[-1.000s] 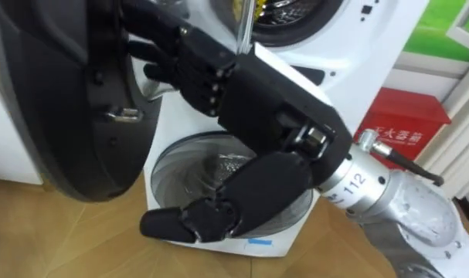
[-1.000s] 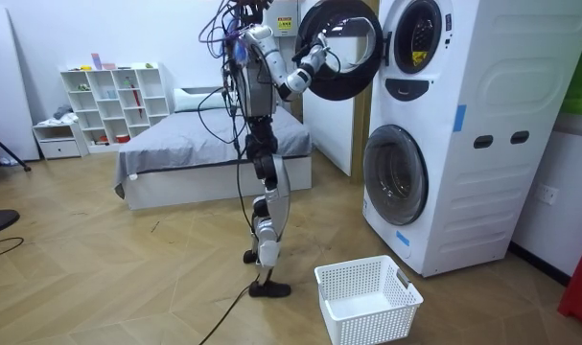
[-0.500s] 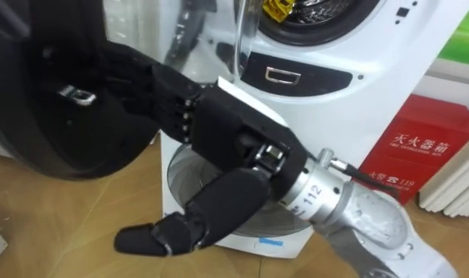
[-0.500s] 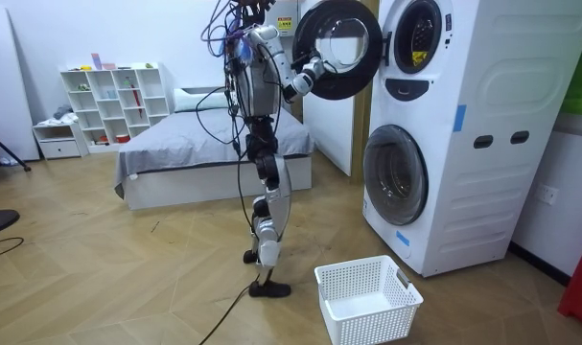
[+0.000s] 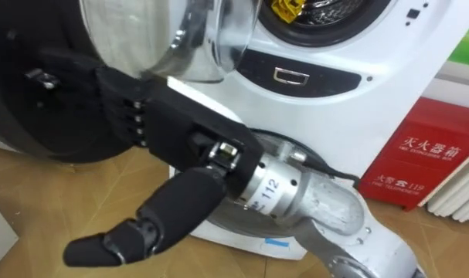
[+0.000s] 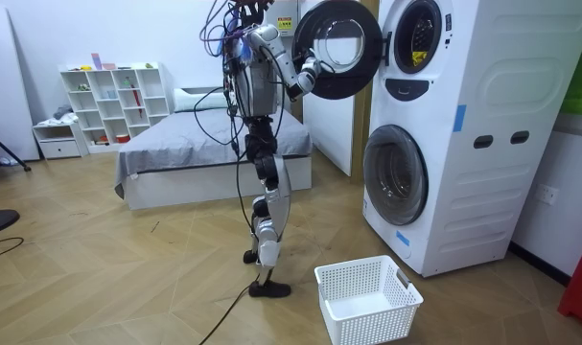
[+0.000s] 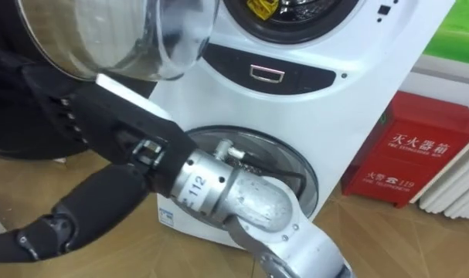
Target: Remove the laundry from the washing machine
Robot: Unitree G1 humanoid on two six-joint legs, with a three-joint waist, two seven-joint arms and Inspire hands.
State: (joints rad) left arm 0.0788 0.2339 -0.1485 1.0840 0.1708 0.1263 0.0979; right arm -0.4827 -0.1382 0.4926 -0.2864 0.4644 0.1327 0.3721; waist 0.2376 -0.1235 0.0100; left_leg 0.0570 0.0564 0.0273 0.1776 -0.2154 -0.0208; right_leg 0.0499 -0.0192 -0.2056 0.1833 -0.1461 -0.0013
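Moved: we see the right hand (image 5: 172,127) further left and lower in the eye view than a second ago. The head camera shifted as well, so part of that is the camera's own move. In the room view the door (image 6: 337,48) has swung wider.
Right hand: it comes in from the lower right. We read the fingers as stretched out flat along the dark inner face of the door, not curled round anything. The thumb (image 5: 141,228) hangs loose below, touching nothing.
Door: it belongs to the upper washing machine (image 5: 334,69) and stands open at the view's left. Its glass bowl (image 5: 164,38) bulges out just above the hand.
Lower door: shut, round (image 7: 276,166), partly behind the wrist.
Clothes: in the upper drum, untouched. A yellow piece (image 5: 284,8) lies at the bottom edge of the opening, well apart from the hand.
Red box: on the floor (image 5: 423,158), just right of the machines.
Stance: we see the robot upright on the wood floor, facing the stacked machines, right arm raised to the door.
Basket: white, on the floor (image 6: 367,299), near the lower washing machine (image 6: 434,182) and the robot's feet.
Background: bed (image 6: 195,153) and white shelf (image 6: 113,96) behind the robot.
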